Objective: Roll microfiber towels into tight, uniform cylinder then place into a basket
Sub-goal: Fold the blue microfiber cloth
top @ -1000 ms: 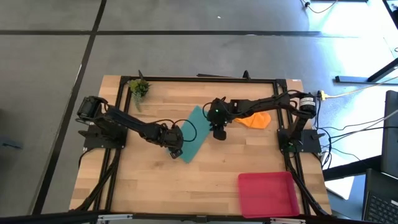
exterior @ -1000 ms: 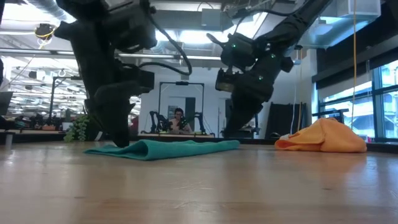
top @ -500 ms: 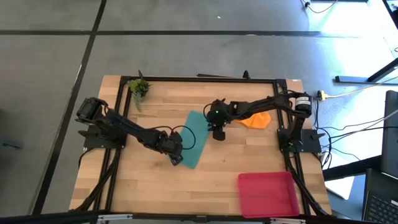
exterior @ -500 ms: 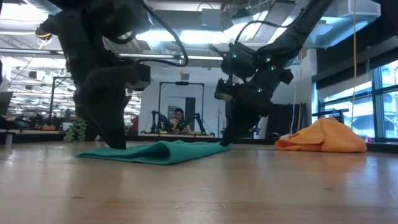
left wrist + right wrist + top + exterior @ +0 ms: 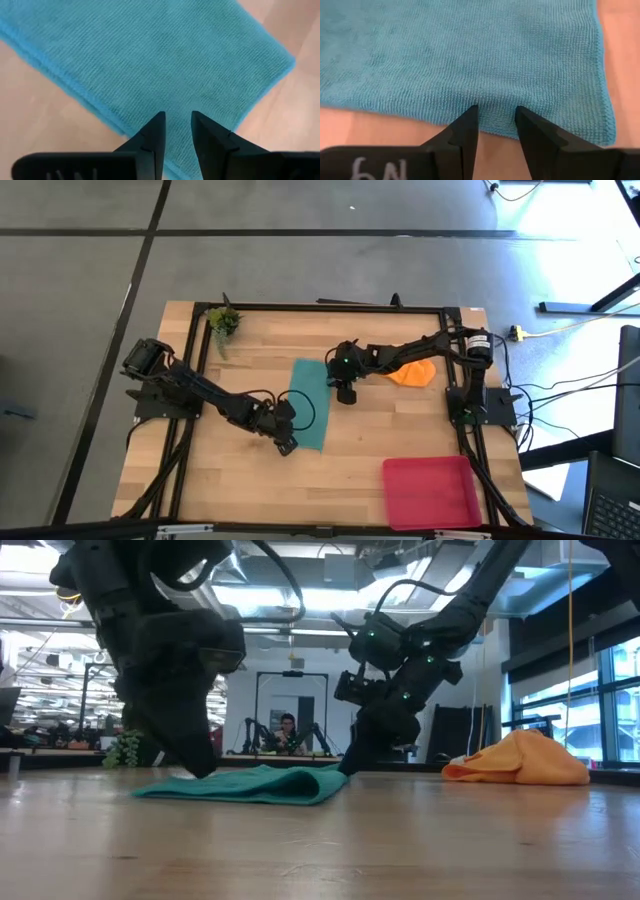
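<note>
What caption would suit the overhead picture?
Both grippers, left and right, hover open at opposite ends of the teal towel on the table.

The room is brightly and evenly lit from overhead. Ceiling strip lights show as pale streaks in the low view, and daylight comes through the tall windows on the right. In the high view, sun glare washes out a patch of floor at the far right. The wooden counter shows only faint, soft shadows beneath the arms. Seen from counter level, both arms are nearly black silhouettes against the bright background, and the near counter surface is soft and blurred. Both wrist views render the weave of the teal towel sharply, while its far edges and the wood beside it go soft.
</note>
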Tool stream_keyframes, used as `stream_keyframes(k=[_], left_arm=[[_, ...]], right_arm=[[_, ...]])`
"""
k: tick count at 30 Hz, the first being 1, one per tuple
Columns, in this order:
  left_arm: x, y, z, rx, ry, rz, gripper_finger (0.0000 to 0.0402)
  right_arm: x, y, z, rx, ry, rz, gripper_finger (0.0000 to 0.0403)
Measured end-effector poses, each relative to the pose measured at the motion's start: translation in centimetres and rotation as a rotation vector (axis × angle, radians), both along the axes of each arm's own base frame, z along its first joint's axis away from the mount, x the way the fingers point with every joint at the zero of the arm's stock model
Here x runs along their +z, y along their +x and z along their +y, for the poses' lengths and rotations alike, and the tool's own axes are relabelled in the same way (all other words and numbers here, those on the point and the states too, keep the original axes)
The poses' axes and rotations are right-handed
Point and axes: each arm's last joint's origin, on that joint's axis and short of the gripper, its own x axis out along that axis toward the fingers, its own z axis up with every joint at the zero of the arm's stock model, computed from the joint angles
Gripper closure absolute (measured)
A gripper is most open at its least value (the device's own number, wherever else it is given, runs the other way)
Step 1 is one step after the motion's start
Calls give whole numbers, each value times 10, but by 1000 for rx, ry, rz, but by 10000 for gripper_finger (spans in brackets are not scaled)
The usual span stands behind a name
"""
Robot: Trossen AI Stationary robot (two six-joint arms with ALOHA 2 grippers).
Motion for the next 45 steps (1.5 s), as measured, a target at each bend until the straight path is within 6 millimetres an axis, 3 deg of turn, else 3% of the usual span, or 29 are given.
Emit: stream_keyframes(k=[3, 7, 12, 19, 26, 35, 45], left_arm=[[4, 2, -1, -17, 21, -14, 317], [19, 2, -2, -44, 55, -42, 317], [37, -7, -5, -60, 133, -51, 317], [53, -22, -22, -94, 188, -109, 317], [55, -30, -36, -117, 174, -132, 317], [56, -33, -43, -98, 140, -146, 317], [57, -31, -44, -91, 123, -168, 317]], right_arm=[[10, -2, 0, 6, -21, -14, 267], [38, -7, 4, 36, -52, -64, 267], [59, -11, 36, 198, -111, -69, 267], [59, -10, 111, 506, -206, -84, 267], [62, -13, 150, 626, -223, -141, 267], [58, -11, 174, 679, -258, -191, 267], [37, -2, 177, 720, -332, -198, 267]])
